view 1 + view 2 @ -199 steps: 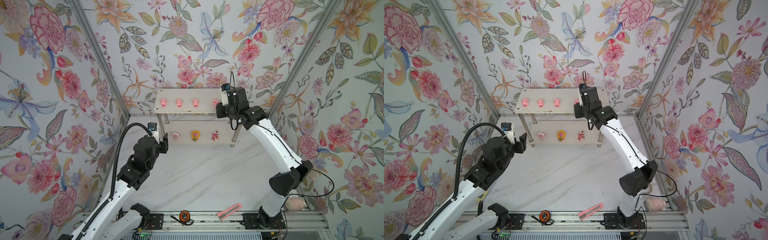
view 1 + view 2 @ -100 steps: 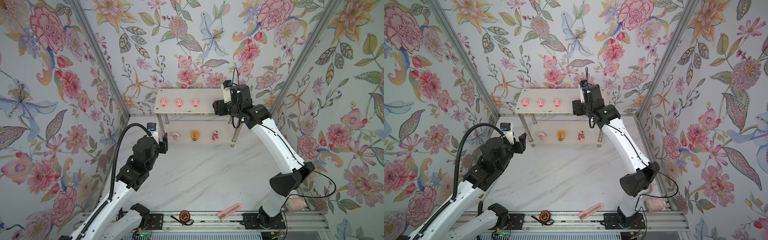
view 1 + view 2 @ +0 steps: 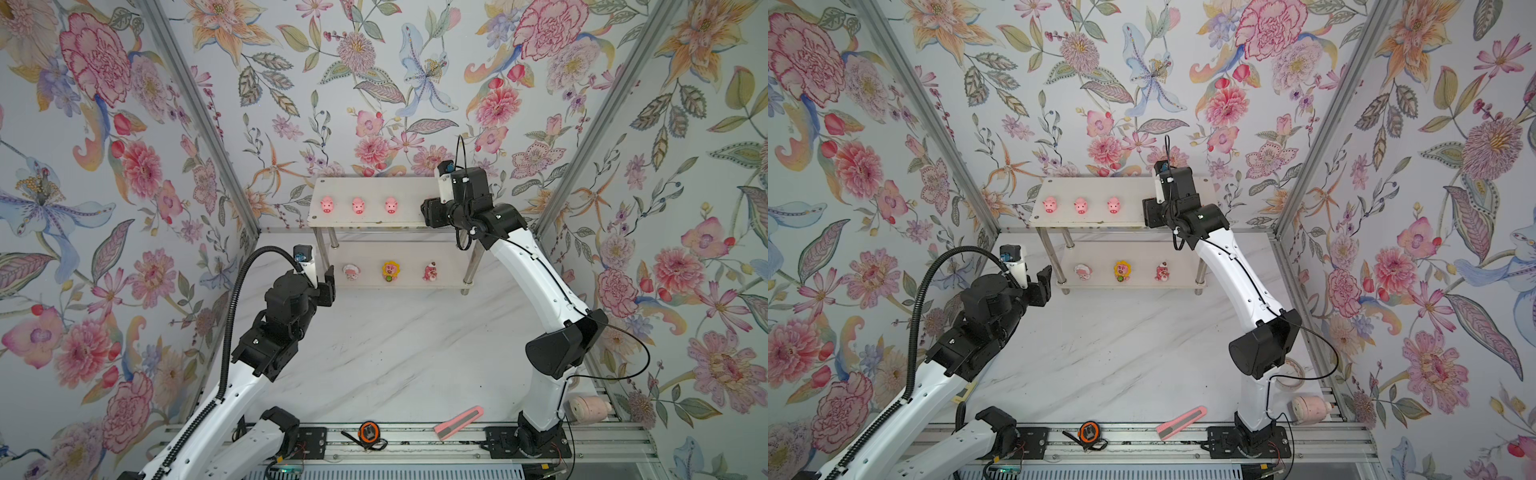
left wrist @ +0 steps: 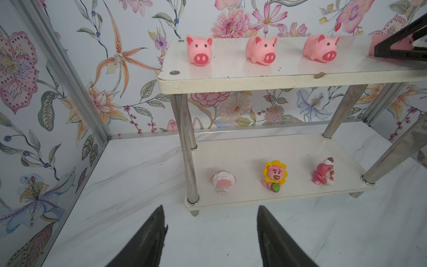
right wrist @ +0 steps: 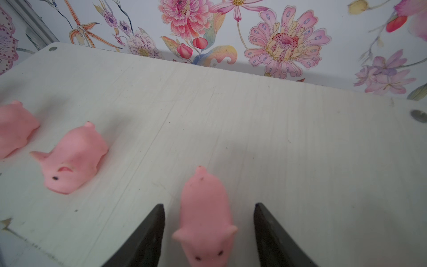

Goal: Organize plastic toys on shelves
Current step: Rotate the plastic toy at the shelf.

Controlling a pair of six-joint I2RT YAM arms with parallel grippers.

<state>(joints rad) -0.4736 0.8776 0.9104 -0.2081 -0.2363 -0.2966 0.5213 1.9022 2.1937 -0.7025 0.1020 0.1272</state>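
The shelves (image 3: 365,187) stand against the back wall in both top views. Three pink pigs (image 3: 358,205) stand in a row on the upper board (image 3: 1092,189). Another pig (image 5: 203,189) stands on that board between the fingers of my right gripper (image 5: 208,205), which is open with a gap on each side. The lower board (image 4: 254,148) carries a whitish figurine (image 4: 223,183), a yellow-flower one (image 4: 274,174) and a red-pink one (image 4: 323,173). My left gripper (image 4: 210,207) is open and empty, high above the table before the shelves' left front leg (image 4: 188,150).
An orange-black tape measure (image 3: 368,432) and a flat pink-and-grey bar (image 3: 459,422) lie at the table's front edge by the rail. A pink roll (image 3: 588,409) sits behind the right arm's base. Floral walls close in the left, right and back sides.
My right gripper's jaws have opened over the upper board, and it has shifted slightly forward. The pig now stands free between its fingers. The left arm has not moved.
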